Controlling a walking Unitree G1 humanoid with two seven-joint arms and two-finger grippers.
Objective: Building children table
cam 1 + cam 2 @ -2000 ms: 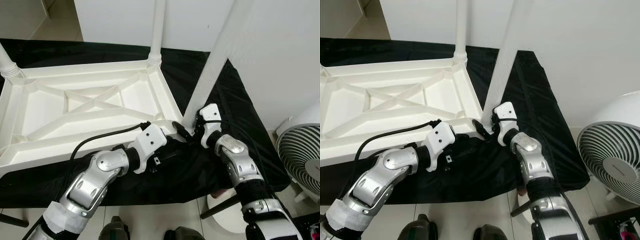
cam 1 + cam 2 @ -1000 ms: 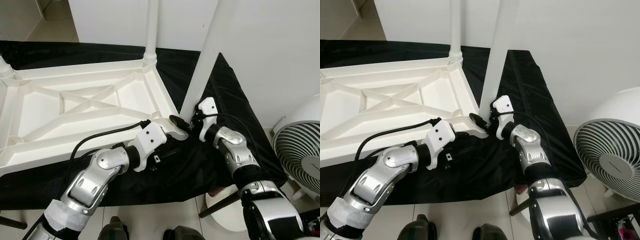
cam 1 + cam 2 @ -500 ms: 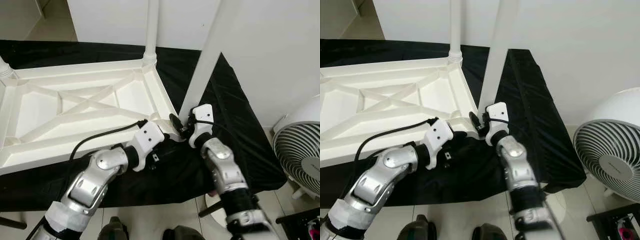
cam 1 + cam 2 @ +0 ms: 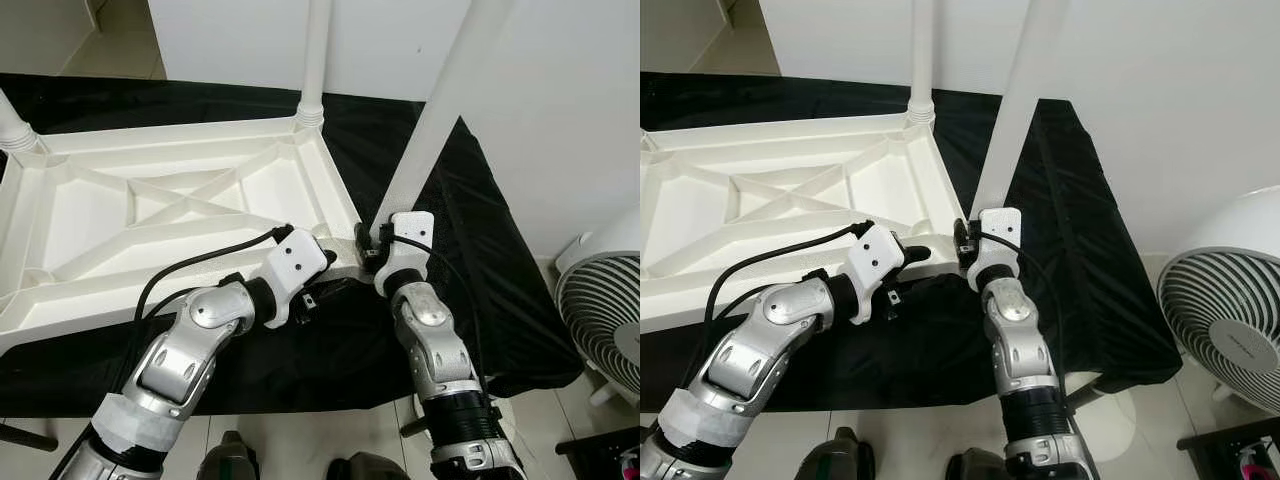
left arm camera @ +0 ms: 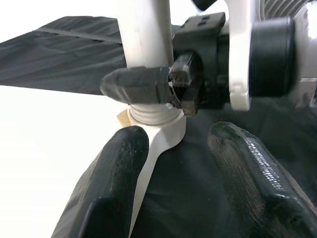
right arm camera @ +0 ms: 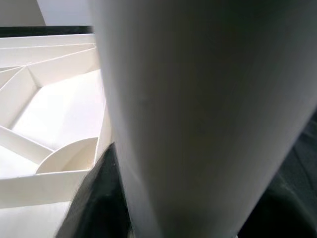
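Black cloth (image 4: 480,250) covers the desk in front of me, with a white wall behind and a round white fan (image 4: 605,310) on the floor to the right; on the cloth lies the white plastic children's tabletop (image 4: 150,210), upside down, its ribbed underside facing up; one round white leg (image 4: 315,55) stands upright in the far right corner socket, and I can see the base of another leg (image 4: 15,130) at the far left corner.

At the near right corner I have both arms working close together; my right tool (image 4: 368,245) is clamped around the long white plastic leg (image 4: 440,110) just above its lower end, and this leg leans up and to the right; in the left wrist view its threaded end (image 5: 156,116) sits at the corner socket of the tabletop, with the right tool's black fingers (image 5: 143,85) pressed against the leg from either side; the right wrist view is very close to the leg, with the tabletop's ribs beside it.

My left tool (image 5: 178,183) rests at the same corner, fingers spread apart with the corner tab of the tabletop between them; I cannot tell whether they touch it.
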